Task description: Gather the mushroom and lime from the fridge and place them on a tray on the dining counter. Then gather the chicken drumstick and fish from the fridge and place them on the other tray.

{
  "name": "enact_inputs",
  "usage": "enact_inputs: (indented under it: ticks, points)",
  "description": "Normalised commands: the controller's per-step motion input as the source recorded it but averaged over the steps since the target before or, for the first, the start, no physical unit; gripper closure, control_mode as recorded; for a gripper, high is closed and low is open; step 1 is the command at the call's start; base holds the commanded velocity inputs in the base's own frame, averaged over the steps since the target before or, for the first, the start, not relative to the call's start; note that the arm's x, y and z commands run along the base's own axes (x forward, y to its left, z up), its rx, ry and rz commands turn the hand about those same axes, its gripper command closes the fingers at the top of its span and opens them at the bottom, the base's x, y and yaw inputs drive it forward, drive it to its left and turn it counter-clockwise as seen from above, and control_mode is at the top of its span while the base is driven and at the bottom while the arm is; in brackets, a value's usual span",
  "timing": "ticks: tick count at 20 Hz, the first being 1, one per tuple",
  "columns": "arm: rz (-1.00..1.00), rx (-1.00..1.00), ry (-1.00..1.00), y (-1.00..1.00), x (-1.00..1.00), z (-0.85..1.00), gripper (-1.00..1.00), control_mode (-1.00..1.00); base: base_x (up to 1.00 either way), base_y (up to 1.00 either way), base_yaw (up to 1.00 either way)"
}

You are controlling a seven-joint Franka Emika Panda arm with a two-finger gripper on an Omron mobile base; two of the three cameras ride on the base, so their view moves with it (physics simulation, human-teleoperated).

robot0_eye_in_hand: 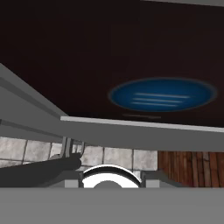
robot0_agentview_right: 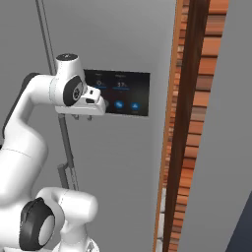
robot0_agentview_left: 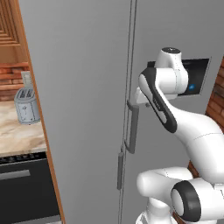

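Observation:
The tall grey fridge [robot0_agentview_left: 83,87] [robot0_agentview_right: 123,162] stands with both doors closed. The mushroom, lime, chicken drumstick and fish are hidden. The trays and the dining counter are out of view. My gripper [robot0_agentview_right: 82,118] points down beside the black panel [robot0_agentview_right: 123,93] [robot0_eye_in_hand: 87,52] on the right door. It sits just at the top of that door's bar handle [robot0_agentview_left: 131,131] [robot0_agentview_right: 69,162]. Its two small tips stand a little apart, and I see nothing between them. The left door's handle [robot0_agentview_left: 120,170] hangs lower, beside the seam.
A wooden side panel [robot0_agentview_left: 39,109] borders the fridge on the left. Beyond it a marbled counter [robot0_agentview_left: 17,135] carries a silver toaster [robot0_agentview_left: 26,105] above a dark oven [robot0_agentview_left: 26,188]. Wooden trim [robot0_agentview_right: 189,98] and brick wall [robot0_agentview_right: 197,147] flank the right side.

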Motion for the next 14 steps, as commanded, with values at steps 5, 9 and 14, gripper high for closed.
enact_inputs:
  ticks: [5, 9, 14]
  points:
    - [0.0, 0.0, 0.0, 0.0, 0.0, 0.0, -1.0, 1.0, 0.0, 0.0, 0.0]
    - [0.0, 0.0, 0.0, 0.0, 0.0, 0.0, -1.0, 1.0, 0.0, 0.0, 0.0]
    - [0.0, 0.0, 0.0, 0.0, 0.0, 0.0, -1.0, 1.0, 0.0, 0.0, 0.0]
